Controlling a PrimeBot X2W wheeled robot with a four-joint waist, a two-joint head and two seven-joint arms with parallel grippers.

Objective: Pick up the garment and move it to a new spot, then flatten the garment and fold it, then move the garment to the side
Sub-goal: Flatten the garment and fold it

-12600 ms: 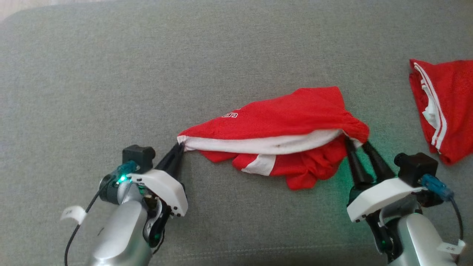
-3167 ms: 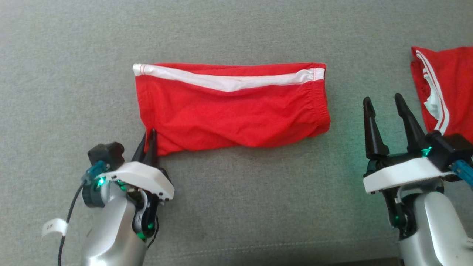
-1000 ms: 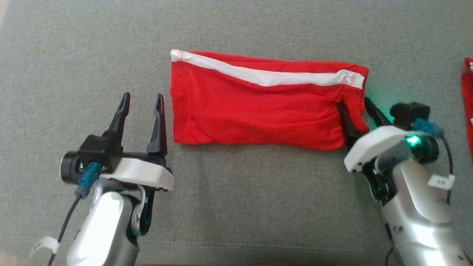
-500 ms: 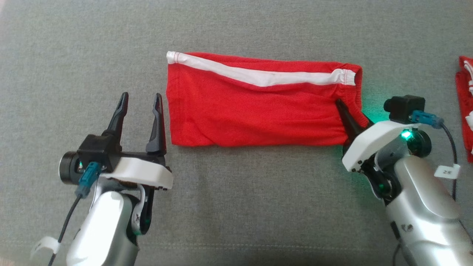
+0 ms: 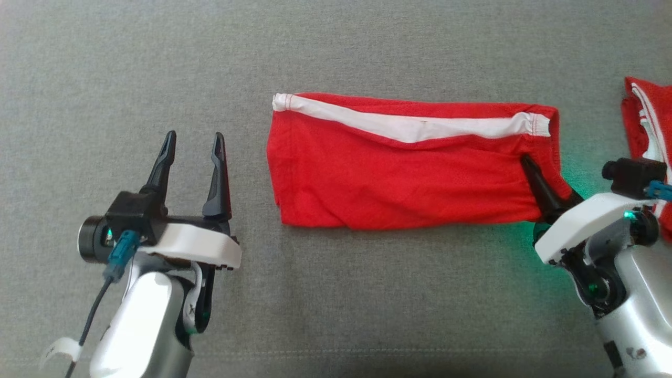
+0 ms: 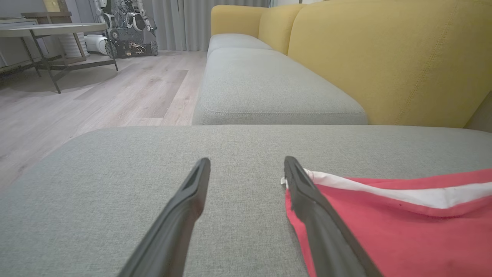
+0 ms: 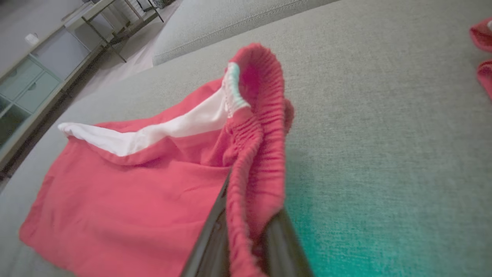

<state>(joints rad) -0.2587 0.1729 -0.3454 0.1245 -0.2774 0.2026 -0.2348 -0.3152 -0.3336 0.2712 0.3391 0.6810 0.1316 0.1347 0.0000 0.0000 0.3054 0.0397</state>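
Observation:
The garment [image 5: 404,173] is a pair of red shorts with a white side stripe, folded into a long band on the grey sofa cushion [image 5: 336,294]. My right gripper [image 5: 546,178] is shut on the elastic waistband at the band's right end; in the right wrist view the gathered waistband [image 7: 253,154] is pinched between the fingers [image 7: 211,234] and lifted a little. My left gripper [image 5: 191,144] stands open to the left of the garment, apart from it. In the left wrist view the garment [image 6: 403,223] lies just beyond the right finger [image 6: 307,200].
A second red and white garment [image 5: 646,126] lies at the right edge of the cushion, close behind my right wrist. A yellow sofa back [image 6: 384,57] rises beyond the cushion. Wooden floor [image 6: 96,96] and a table [image 6: 50,30] are off to the left.
My right gripper has shut on the waistband and dragged the garment to the right, toward the other red garment. The left gripper has opened, let go of the garment and moved up and aside.

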